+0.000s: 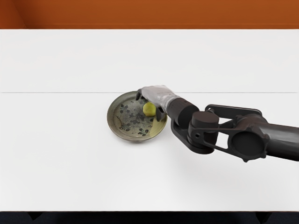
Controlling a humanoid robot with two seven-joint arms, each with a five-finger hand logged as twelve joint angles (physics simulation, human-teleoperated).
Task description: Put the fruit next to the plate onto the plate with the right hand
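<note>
Item 1. Flat white table (70,177): nearest to my camera and the biggest thing in view. It runs from the near edge to the far wall and fills the picture from left to right. A thin straight seam (56,92) crosses it from left to right, just far of the plate.

Item 2. Orange-brown wall (149,14): a band along the far edge of the table.

Item 3. Dark jointed right arm (247,137): it comes in from the right edge at mid-height and reaches left over the table. It has two round joint housings and a dark wrist cuff.

Item 4. Round olive-green ceramic plate with a dark leaf pattern (114,123): it lies flat on the table a little left of centre. Its right and far-right rim are under the hand.

Item 5. Grey five-finger right hand (156,97): it is palm down over the right part of the plate. I see its dark fingers (138,97) curled downward around the fruit, closed on it from the far and near-right sides.

Item 6. Small yellow-green round fruit (149,109): it sits inside the plate's outline, at its right side, under the palm and enclosed by the fingers. I cannot tell whether it rests on the plate surface or is held just above it.
</note>
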